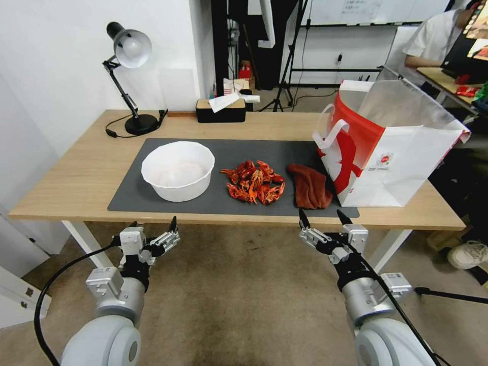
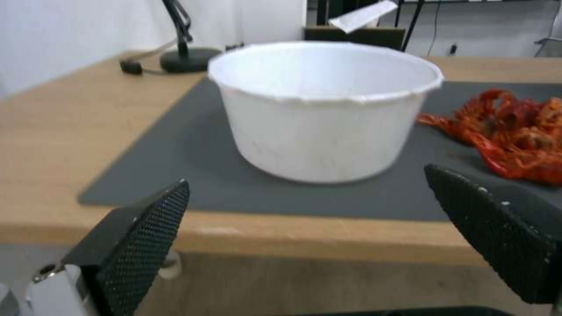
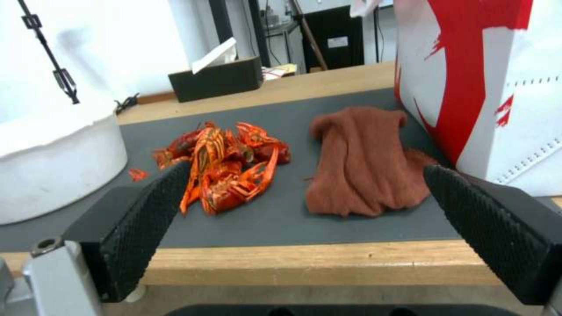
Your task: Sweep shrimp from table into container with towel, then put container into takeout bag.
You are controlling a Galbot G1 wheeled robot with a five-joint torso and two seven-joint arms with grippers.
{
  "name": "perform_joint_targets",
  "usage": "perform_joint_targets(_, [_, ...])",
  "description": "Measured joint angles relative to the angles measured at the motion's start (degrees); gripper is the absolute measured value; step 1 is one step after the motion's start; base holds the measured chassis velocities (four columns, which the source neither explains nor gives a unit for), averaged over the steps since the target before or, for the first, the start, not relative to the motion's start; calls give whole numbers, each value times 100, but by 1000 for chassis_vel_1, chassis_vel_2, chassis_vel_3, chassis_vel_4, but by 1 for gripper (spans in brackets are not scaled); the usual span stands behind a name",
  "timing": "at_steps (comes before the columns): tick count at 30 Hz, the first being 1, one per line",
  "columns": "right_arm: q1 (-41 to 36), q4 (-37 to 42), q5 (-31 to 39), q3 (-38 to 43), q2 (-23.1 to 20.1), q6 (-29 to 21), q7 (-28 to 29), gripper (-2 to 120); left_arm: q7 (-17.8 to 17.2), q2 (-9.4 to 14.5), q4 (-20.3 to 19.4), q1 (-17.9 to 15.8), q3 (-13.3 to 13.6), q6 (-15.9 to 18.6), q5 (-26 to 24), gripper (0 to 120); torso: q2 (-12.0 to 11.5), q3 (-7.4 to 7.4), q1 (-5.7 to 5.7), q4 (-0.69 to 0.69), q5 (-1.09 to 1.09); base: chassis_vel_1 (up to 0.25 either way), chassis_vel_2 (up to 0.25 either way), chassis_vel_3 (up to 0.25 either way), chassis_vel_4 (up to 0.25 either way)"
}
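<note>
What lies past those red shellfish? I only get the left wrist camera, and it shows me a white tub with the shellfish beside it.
Observer: A rust-red towel lies crumpled on the grey mat, just to the right of the shrimp and a little apart from them.
Operator: And is there anything beyond that?
Observer: Yes, a white takeout bag with a red side panel stands upright at the right end of the table, close beside the towel, with its top open.
</note>
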Motion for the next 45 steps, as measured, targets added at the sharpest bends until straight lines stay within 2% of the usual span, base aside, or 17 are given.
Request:
perform_joint_targets(3, [21, -22, -2, 1, -2, 0, 6, 100, -14, 183, 47, -152, -137, 44, -16, 100, 0, 0, 0, 1, 1, 0, 0, 0, 0])
perform_joint_targets(5, [67, -78, -2, 19, -45, -9, 26, 100, 35, 948, 363, -847, -497, 95, -320, 100, 1, 0, -1, 1, 0, 0, 0, 0, 0])
perform_joint_targets(9, [81, -104, -3, 16, -57, -14, 43, 100, 388, 1557, 598, -1380, -548, 40, -655, 100, 1, 0, -1, 1, -4, 0, 0, 0, 0])
perform_joint_targets(10, [88, -114, -6, 10, -55, -14, 47, 100, 804, 2026, 799, -1762, -508, -79, -1001, 100, 1, 0, -1, -1, 0, 0, 0, 0, 0])
perform_joint_targets(12, [92, -120, -12, 3, -51, -14, 53, 100, 1532, 2823, 1274, -2405, -283, -377, -1324, 100, 1, 0, 0, -3, -4, 0, 0, 0, 0])
perform_joint_targets(13, [92, -120, -12, 3, -51, -14, 53, 100, 1532, 2823, 1274, -2405, -283, -377, -1324, 100, 1, 0, 0, -3, -4, 0, 0, 0, 0])
perform_joint_targets(14, [87, -121, -13, 8, -56, -15, 61, 100, 2054, 3594, 1694, -2899, -2, -666, -1359, 100, 0, 1, 0, -2, -2, 0, 0, 0, 0])
perform_joint_targets(15, [87, -121, -13, 8, -56, -15, 61, 100, 2054, 3594, 1694, -2899, -2, -666, -1359, 100, 0, 1, 0, -2, -2, 0, 0, 0, 0])
perform_joint_targets(17, [68, -121, -12, 38, -59, -7, 85, 100, 2901, 4462, 2158, -3742, 578, -954, -1151, 100, 1, 1, 0, 0, -1, 0, 0, 0, 0])
perform_joint_targets(19, [57, -122, -7, 53, -58, 9, 99, 100, 3282, 4705, 2280, -4083, 818, -972, -1024, 100, 1, 0, 0, 0, -3, 0, 0, 0, 0])
perform_joint_targets(21, [21, -131, 0, 78, -46, 94, 115, 100, 4518, 5152, 2592, -4960, 1452, -1060, -563, 100, 1, 0, 0, -1, 1, 0, 0, 0, 0])
perform_joint_targets(26, [-13, -131, 1, 85, -41, 138, 138, 100, 5824, 5428, 2875, -5897, 2056, -1536, 531, 100, 0, 0, 0, 2, -1, 0, 0, 0, 0])
perform_joint_targets(28, [-14, -133, 0, 86, -31, 151, 157, 100, 6543, 5591, 3010, -6717, 2723, -1857, 1209, 100, 1, 0, 0, 1, 0, 0, 0, 0, 0])
perform_joint_targets(30, [-13, -136, 0, 85, -26, 155, 164, 100, 6702, 5619, 3045, -6930, 2922, -1912, 1318, 100, 1, 0, 0, 1, 1, 0, 0, 0, 0])
perform_joint_targets(33, [-24, -150, -6, 74, -6, 175, 218, 100, 7256, 5613, 3356, -7730, 3957, -2121, 1685, 100, 0, 0, 0, 0, -1, 0, 0, 0, 0])
perform_joint_targets(37, [-22, -175, -7, 79, -5, 197, 323, 100, 7468, 5515, 3605, -8090, 4600, -2189, 1567, 100, 0, 0, 0, 0, -1, 0, 0, 0, 0])
perform_joint_targets(45, [-33, -209, -7, 106, -10, 245, 408, 100, 7421, 5305, 3856, -8327, 4962, -2217, 1731, 100, 0, 0, 0, 0, 1, 0, 0, 0, 0])
